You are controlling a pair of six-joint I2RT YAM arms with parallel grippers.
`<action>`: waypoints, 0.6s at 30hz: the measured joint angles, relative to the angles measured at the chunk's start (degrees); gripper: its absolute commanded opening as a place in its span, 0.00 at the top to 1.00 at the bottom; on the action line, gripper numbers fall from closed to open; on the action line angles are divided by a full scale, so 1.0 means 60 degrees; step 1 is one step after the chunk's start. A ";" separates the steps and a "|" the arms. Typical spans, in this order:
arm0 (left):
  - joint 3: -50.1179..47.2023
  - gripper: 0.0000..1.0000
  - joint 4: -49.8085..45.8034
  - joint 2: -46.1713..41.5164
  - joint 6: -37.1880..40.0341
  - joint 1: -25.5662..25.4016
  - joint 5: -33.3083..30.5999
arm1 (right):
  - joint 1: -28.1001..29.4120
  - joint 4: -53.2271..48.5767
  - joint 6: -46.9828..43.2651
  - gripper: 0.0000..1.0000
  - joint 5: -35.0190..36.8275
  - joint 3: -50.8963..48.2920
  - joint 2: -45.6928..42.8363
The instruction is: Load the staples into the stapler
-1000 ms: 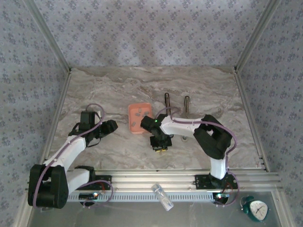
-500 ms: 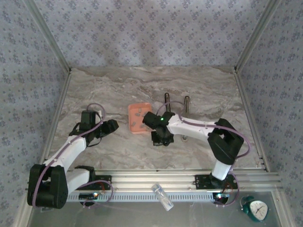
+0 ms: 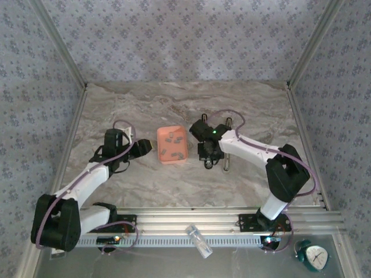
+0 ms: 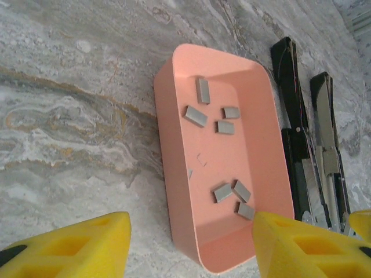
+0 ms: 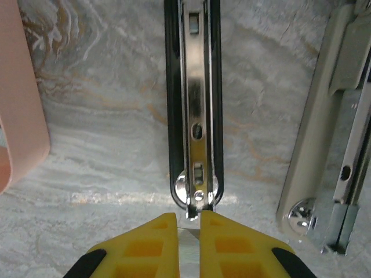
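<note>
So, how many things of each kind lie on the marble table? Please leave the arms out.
Staplers: 2
Salmon tray: 1
Grey staple strips clearly seen in the tray: 7
Total: 10

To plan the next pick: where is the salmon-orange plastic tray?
In the top view, the salmon-orange tray sits mid-table, between the left gripper and the black metal stapler.
</note>
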 measured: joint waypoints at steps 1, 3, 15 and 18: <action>0.0036 0.43 0.0044 0.0066 0.0000 0.0000 -0.0033 | -0.0055 0.0055 -0.0091 0.87 0.0018 0.0000 0.0000; 0.0106 0.42 0.0073 0.0164 0.0004 -0.0022 -0.0109 | -0.0131 0.0164 -0.0255 0.87 0.0029 0.0000 0.0000; 0.0270 0.43 0.0113 0.0328 0.0004 -0.0127 -0.0244 | -0.0208 0.0590 -0.0532 0.87 0.0087 -0.0007 0.0120; 0.0270 0.43 0.0113 0.0328 0.0004 -0.0127 -0.0251 | -0.0208 0.0721 -0.0532 0.87 0.0091 -0.0044 0.0189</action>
